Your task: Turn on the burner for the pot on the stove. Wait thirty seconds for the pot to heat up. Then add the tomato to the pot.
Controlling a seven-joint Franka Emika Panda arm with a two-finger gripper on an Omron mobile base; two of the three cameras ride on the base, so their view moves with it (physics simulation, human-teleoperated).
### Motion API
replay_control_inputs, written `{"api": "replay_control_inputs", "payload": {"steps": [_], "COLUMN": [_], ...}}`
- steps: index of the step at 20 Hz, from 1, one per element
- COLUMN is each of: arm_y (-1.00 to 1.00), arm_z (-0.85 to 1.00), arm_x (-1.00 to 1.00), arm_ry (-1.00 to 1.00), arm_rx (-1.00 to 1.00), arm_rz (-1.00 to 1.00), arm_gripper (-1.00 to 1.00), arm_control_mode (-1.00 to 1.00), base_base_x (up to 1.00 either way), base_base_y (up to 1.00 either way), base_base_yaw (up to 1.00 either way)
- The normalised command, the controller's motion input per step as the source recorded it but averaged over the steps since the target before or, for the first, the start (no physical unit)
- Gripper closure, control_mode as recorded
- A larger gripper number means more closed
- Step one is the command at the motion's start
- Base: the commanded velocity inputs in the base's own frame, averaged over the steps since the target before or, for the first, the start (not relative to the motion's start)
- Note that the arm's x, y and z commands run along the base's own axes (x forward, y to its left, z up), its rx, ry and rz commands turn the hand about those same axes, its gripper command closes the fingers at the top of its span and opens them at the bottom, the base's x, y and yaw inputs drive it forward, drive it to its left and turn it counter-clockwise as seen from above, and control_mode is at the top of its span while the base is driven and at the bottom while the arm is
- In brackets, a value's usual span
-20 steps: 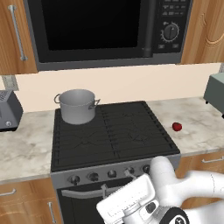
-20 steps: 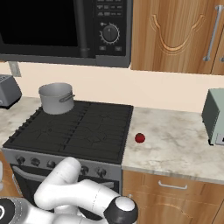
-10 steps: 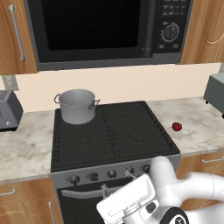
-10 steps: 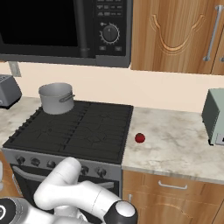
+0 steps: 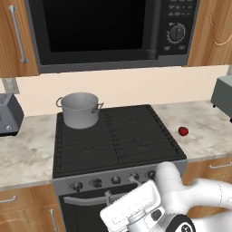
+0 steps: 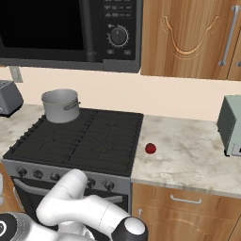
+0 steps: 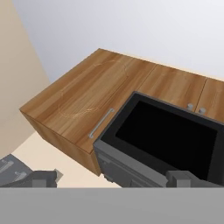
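Grey brushed metal marks out the pot (image 5: 80,109), which I see standing upright and lidless on the back left grate of the stove (image 5: 113,136), close under the black microwave (image 5: 111,31). From my right base camera the pot (image 6: 60,105) sits at the far left corner of the cooktop, with the toaster (image 6: 9,97) on the counter beside the range. I find the tomato (image 5: 183,131) resting on the marbled counter (image 5: 206,129) to the right of the stove, well apart from the pot; the right base camera shows it (image 6: 150,148) just beside the cooktop's right edge. A row of round black knobs (image 5: 96,182) lines the silver front strip, and my arm's white body is folded low in front of them. Through the hand camera I look upward at the wooden cabinets (image 7: 94,98) and the microwave's dark door, with the gripper (image 7: 111,178) pointing that way. Its two dark fingertips (image 7: 41,178) stand far apart at the bottom of that view, spread wide with nothing between them, though I think the tips are partly cut off there.
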Motion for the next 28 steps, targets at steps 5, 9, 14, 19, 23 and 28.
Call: {"api": "replay_control_inputs", "payload": {"steps": [5,9,14,19,23,28], "arm_y": [0.0,0.0,0.0,0.0,0.0,0.0], "arm_z": [0.0,0.0,0.0,0.0,0.0,0.0], "arm_x": [0.0,0.0,0.0,0.0,0.0,0.0], "arm_ry": [0.0,0.0,0.0,0.0,0.0,0.0], "arm_rx": [0.0,0.0,0.0,0.0,0.0,0.0], "arm_rz": [0.0,0.0,0.0,0.0,0.0,0.0], "arm_gripper": [-1.0,-1.0,-1.0,-1.0,-1.0,-1.0], "arm_control_mode": [-1.0,-1.0,-1.0,-1.0,-1.0,-1.0], "base_base_x": [0.0,0.0,0.0,0.0,0.0,0.0], "base_base_y": [0.0,0.0,0.0,0.0,0.0,0.0], "base_base_yaw": [0.0,0.0,0.0,0.0,0.0,0.0]}}
